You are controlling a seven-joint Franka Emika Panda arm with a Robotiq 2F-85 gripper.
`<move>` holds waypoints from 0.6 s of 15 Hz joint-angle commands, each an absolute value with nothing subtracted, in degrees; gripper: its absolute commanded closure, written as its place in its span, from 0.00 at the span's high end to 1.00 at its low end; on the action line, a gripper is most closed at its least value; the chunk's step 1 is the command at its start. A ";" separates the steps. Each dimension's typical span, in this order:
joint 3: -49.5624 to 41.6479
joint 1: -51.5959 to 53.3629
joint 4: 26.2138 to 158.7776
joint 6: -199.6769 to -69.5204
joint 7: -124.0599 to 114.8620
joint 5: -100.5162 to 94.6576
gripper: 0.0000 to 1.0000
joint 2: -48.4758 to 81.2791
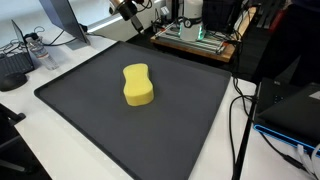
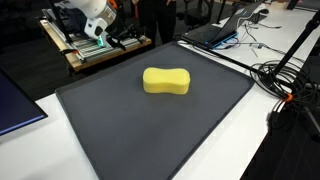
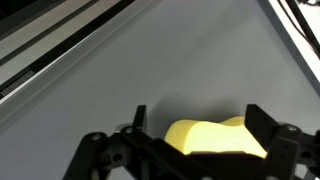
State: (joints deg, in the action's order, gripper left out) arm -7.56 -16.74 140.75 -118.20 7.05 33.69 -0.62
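A yellow, peanut-shaped sponge (image 1: 138,85) lies on a dark grey mat (image 1: 90,110); both show in both exterior views, the sponge (image 2: 166,81) near the middle of the mat (image 2: 130,130). My gripper (image 1: 127,9) hangs well above the mat near its far edge, apart from the sponge. In the wrist view the two black fingers of the gripper (image 3: 200,122) stand wide apart and empty. The sponge (image 3: 215,140) shows between them, far below. The white arm (image 2: 92,16) is at the top of an exterior view.
A wooden board with electronics (image 1: 195,40) stands behind the mat, also in the other exterior view (image 2: 95,48). Laptops (image 2: 222,28) and black cables (image 2: 285,80) lie beside the mat. A monitor stand (image 1: 65,35) and more cables (image 1: 240,130) border it on the white table.
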 commanded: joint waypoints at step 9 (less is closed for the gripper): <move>-2.83 -4.42 137.03 -122.03 -9.50 25.93 1.00 -6.71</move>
